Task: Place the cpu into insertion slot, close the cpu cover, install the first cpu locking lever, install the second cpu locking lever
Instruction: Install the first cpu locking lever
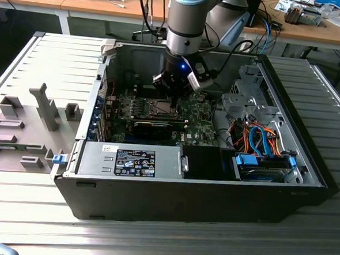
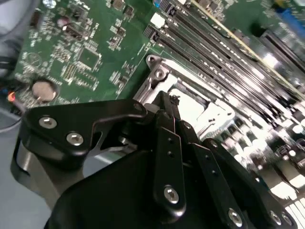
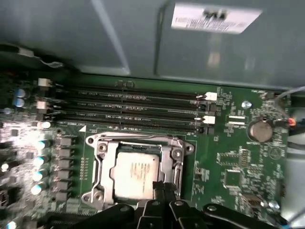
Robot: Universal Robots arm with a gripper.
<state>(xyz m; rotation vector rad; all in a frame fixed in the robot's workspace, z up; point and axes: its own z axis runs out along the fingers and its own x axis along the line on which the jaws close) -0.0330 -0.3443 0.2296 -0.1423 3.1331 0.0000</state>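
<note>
Dull silver metal catches our eye first: the cpu (image 3: 135, 177) lies flat inside the insertion slot (image 3: 177, 161), framed by the slot's bright metal rim on the green motherboard (image 3: 233, 167). In the first wrist view the cpu cover (image 3: 102, 157) appears as a silver frame lying around the chip, though we cannot tell whether it is pressed fully down. The black pincer (image 3: 164, 191) hangs just above one edge of the slot, its fingers (image 3: 158, 188) drawn close together with nothing visibly between them. In the second wrist view we see the same fingers (image 2: 167, 143) meeting at their tips over the shiny socket frame (image 2: 164, 76). Long black memory slots (image 3: 138, 107) run beside the slot, and a round coin battery (image 3: 261, 129) sits well apart from it on the board. In the exterior view the arm (image 1: 188, 24) reaches down into the open computer case (image 1: 171, 194), which rests on the ribbed metal table (image 1: 151, 242).
</note>
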